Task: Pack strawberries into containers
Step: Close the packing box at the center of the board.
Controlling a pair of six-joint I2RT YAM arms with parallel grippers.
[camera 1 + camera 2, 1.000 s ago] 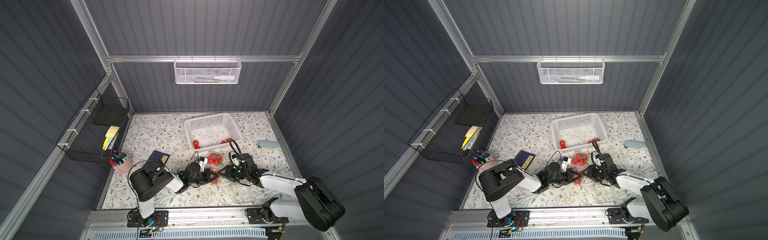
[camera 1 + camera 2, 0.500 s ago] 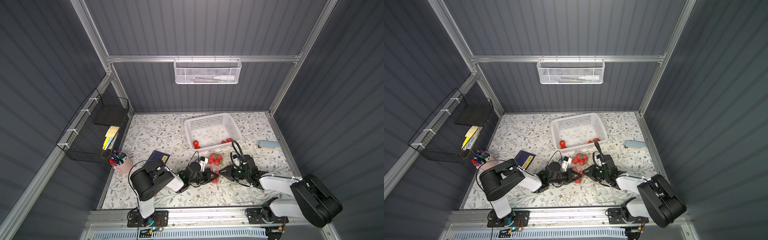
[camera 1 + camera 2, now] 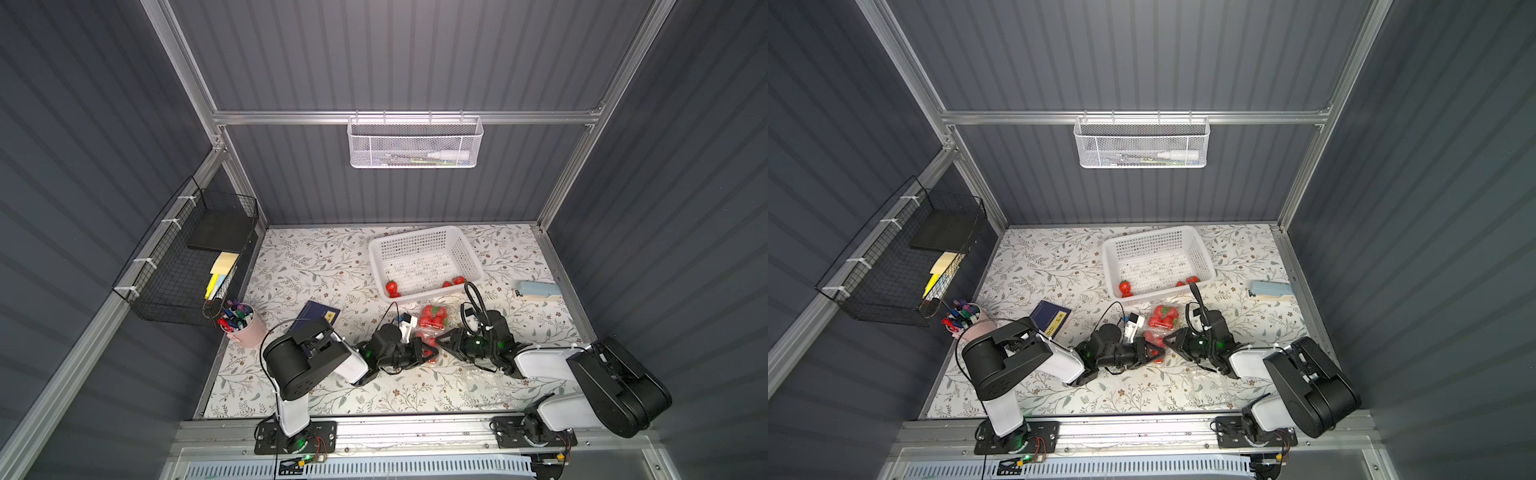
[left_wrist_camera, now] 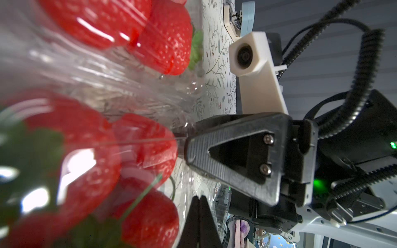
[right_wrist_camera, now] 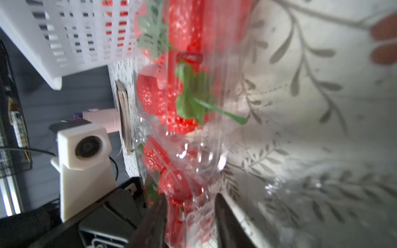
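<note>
Desk (image 3: 311, 266) near-edge middle crowded, far left corner free. Left claw (image 4: 198, 214) together. Right claw (image 5: 190, 214) straddles container (image 5: 206, 163) of strawberries (image 5: 154, 94), grip indiscernible.

A robotics lab cell: aluminium frame (image 3: 405, 117), grey ribbed panels (image 3: 395, 54), two arms (image 3: 309, 361) on a rail (image 3: 415, 430).

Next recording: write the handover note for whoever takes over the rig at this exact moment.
Left gripper: shut at the near container's edge; whether it pinches the plastic is unclear.
Right gripper: jaws apart, straddling that container's other end.
Done: the near container and the far container, which sits beside the basket, both hold strawberries.
To do: about four strawberries remain in the basket; a third container by the right arm looks empty. I cannot tell whether the lids are latched.
</note>
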